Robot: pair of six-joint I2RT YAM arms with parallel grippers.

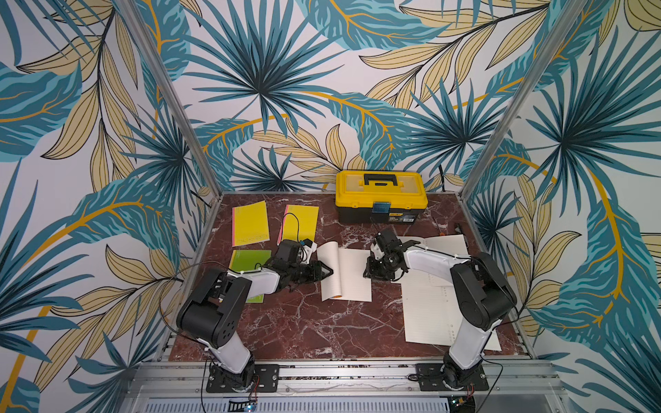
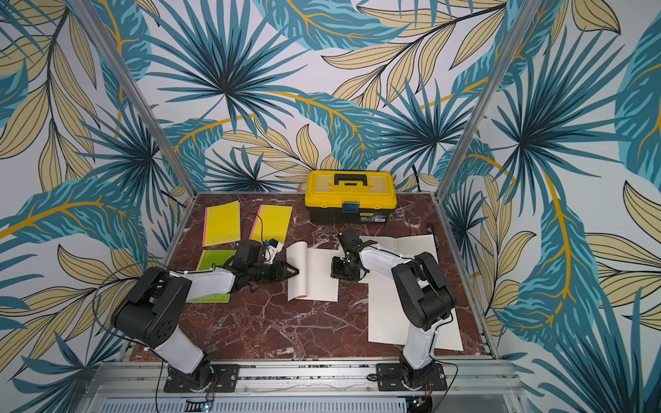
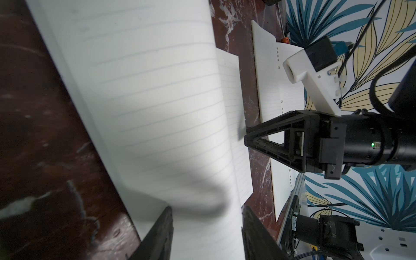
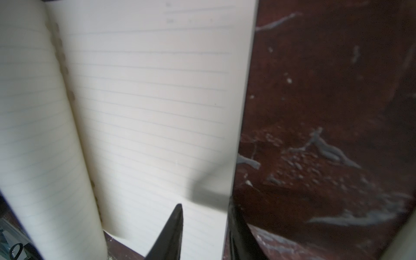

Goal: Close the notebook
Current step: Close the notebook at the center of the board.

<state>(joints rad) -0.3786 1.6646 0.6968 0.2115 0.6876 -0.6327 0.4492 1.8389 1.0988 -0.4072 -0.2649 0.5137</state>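
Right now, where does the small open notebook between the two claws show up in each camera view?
Top view: small open notebook mid-table, between left claw and right claw.
Top view: notebook in the same spot.
Left wrist: notebook's curled page fills the middle.
Right wrist: its lined pages fill much of the frame.
Shared landmark: red marble tabletop, bare beside the notebook everywhere.

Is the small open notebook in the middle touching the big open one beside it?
Apart. In the left wrist view a strip of bare table runs between the small open notebook and the big open notebook.
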